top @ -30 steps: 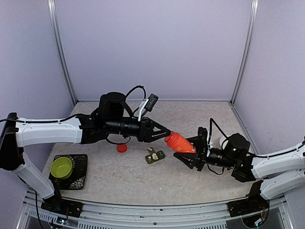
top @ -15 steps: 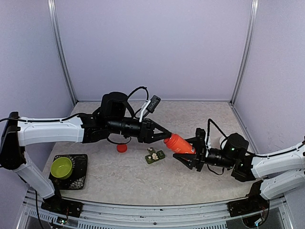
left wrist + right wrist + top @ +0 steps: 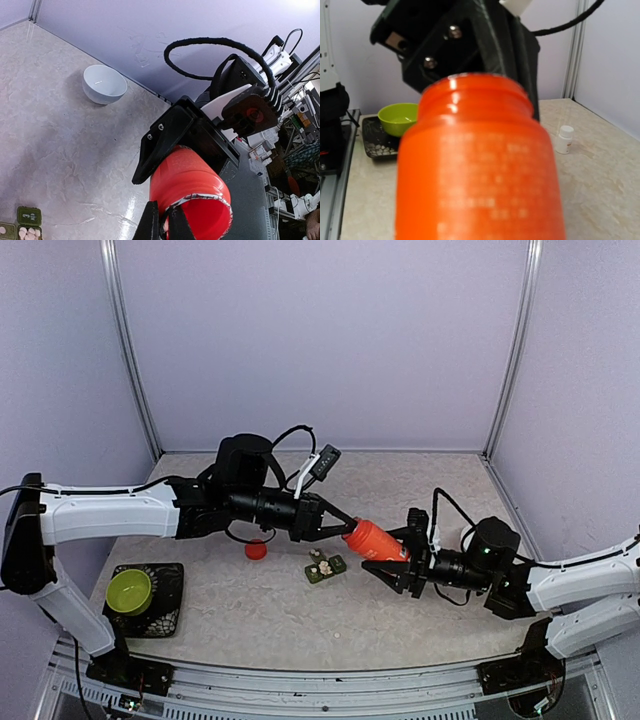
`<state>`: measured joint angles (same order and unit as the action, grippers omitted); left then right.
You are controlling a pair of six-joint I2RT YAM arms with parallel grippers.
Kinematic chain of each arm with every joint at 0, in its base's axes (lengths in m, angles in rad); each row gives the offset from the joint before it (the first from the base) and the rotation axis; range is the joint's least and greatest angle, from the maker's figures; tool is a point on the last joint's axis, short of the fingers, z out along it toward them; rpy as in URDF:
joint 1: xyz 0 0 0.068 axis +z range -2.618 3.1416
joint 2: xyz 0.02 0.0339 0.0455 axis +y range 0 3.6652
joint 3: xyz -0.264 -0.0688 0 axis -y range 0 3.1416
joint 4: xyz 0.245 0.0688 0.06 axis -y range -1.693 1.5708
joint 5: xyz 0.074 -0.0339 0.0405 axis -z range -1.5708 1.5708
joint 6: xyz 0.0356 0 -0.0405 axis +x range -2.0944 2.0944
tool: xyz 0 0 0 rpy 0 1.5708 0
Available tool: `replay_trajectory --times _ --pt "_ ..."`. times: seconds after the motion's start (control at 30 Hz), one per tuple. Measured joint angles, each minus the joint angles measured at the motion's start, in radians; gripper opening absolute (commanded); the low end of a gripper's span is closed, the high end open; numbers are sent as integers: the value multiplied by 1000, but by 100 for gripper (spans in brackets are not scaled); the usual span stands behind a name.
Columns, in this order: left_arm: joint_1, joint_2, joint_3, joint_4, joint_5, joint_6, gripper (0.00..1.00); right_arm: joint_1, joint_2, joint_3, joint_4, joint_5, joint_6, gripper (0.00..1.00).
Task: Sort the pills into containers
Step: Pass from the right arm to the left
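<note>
**Q:** How are the two grippers shown?

**A:** The right gripper point(image 3: 398, 555) is seen clamped around the body of an orange bottle point(image 3: 375, 539). The bottle is held tilted above the table point(image 3: 250, 615), with its open mouth turned toward the left gripper point(image 3: 341, 526). The left gripper's fingers point(image 3: 151, 223) are drawn nearly together, with only a slit left between them. They are set at the rim of the bottle's mouth. Whether anything is pinched between them cannot be told.

**Q:** Where are the pills and their containers located?

**A:** The pill box point(image 3: 325, 566) is laid on the table just below the left gripper's tips, between the two grippers, and is touched by neither. In the left wrist view, whitish pills point(image 3: 28, 233) are shown in two of its cells, while the third cell appears dark.

**Q:** What else is recorded?

**A:** A red cap point(image 3: 256, 550) is seen on the table behind the left gripper's tips, under its wrist. A lime-green bowl point(image 3: 128, 590) is set on a black tray point(image 3: 168, 612), well back beside the left arm's base. A white bowl point(image 3: 104, 84) is seen ahead of the left gripper, and a small white bottle point(image 3: 564, 139) is stood upright beyond the right gripper.
</note>
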<state>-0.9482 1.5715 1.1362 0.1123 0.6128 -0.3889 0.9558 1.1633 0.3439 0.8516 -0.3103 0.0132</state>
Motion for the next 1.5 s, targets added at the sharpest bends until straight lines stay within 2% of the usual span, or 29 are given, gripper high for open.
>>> replay_trajectory --times 0.23,0.47,0.63,0.77,1.1,1.5 --pt "5 2 0 -31 -16 5 0 0 21 7 -14 7 -2 30" --pt "14 3 0 -45 -40 11 0 0 50 28 -28 34 -10 78" --pt "19 2 0 -50 -56 -8 0 1 55 43 -49 73 -19 95" --pt "40 0 0 -60 -83 -16 0 1 53 46 -73 92 -25 100" --pt "79 -10 -1 -118 -178 -33 0 -3 31 74 -182 151 -32 100" --pt "192 -5 -2 -222 -378 -26 0 -37 9 87 -319 174 -31 100"
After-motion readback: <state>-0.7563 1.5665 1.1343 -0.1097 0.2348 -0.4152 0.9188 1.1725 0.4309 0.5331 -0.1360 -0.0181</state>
